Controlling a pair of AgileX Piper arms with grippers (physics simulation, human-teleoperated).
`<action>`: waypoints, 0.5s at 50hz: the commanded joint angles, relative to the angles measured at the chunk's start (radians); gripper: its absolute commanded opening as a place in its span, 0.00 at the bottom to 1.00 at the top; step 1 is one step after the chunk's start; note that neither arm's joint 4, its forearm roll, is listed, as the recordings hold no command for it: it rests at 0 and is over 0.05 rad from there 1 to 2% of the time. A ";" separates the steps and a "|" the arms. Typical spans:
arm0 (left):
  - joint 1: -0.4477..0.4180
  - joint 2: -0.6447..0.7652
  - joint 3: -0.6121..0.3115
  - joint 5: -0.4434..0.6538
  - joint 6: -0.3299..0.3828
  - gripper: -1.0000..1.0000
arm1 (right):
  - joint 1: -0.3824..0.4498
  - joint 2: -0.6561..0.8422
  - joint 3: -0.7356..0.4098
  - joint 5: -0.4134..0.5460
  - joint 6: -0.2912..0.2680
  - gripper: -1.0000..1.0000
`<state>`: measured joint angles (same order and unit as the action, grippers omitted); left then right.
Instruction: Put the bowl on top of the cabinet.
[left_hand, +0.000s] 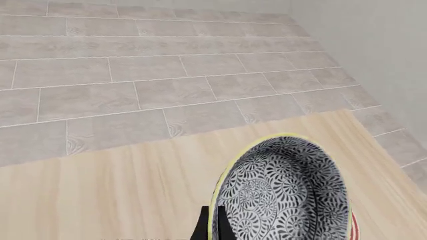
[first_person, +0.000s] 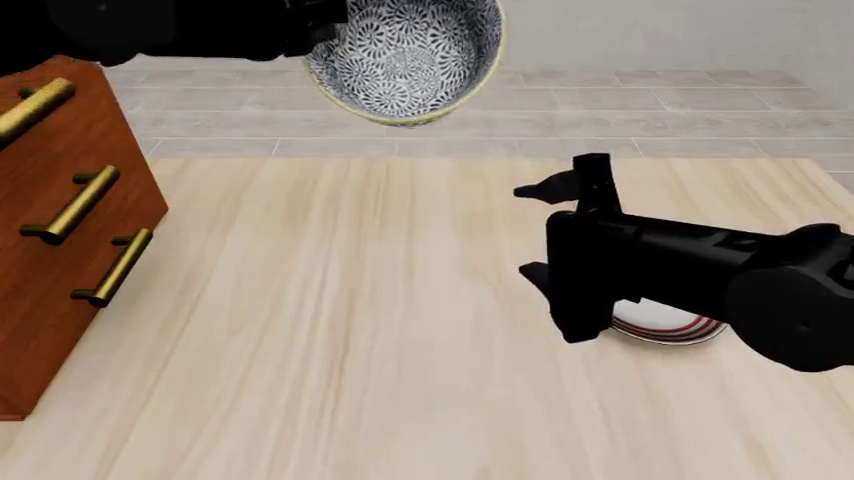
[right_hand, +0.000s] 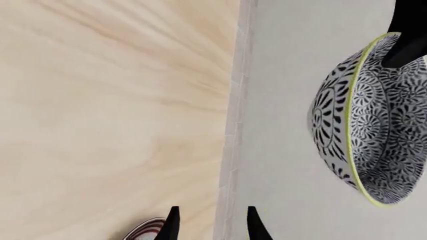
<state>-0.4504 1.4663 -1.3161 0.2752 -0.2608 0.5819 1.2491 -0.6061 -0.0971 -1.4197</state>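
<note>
Two arms: seen over a pale wooden table (first_person: 347, 330)
Bowl (first_person: 404, 55): held raised well above the table at the far side, tilted so the patterned inside is turned toward the front camera; pale yellow rim seen in all three views
Bowl vs cabinet (first_person: 60, 250): bowl is up and to the right of the cabinet, not resting on it
Left pincer (left_hand: 215, 226): clenched on the bowl rim; a dark fingertip (left_hand: 202, 225) is seen on the outside of the rim, another inside, in the left wrist view
Left arm: dark, stretched across the top left of the front view, over the cabinet
Cabinet: reddish-brown, at the table's left edge, three brass bar handles (first_person: 70, 205) visible on its face
Right pincer (right_hand: 211, 225): released, fingertips (right_hand: 171, 225) apart, nothing between them
Right arm: low over the right half of the table, pincer turned to the left side in the front view
Plate (first_person: 663, 325): white with red rings, flat on the table, partly hidden under the right arm; an edge is also seen in the right wrist view
Floor (left_hand: 133, 75): grey tiles beyond the table's far edge
</note>
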 joint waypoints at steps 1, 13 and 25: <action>0.009 -0.069 0.014 0.014 -0.072 0.00 | 0.037 -0.201 -0.044 0.200 0.200 1.00; 0.026 -0.114 0.058 0.002 -0.044 0.00 | 0.009 -0.400 -0.038 0.226 0.254 1.00; 0.026 -0.114 0.069 -0.005 -0.038 0.00 | -0.007 -0.393 -0.033 0.220 0.256 1.00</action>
<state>-0.4267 1.3660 -1.2563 0.2786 -0.3052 0.5839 0.8867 -0.6423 0.1083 -1.1880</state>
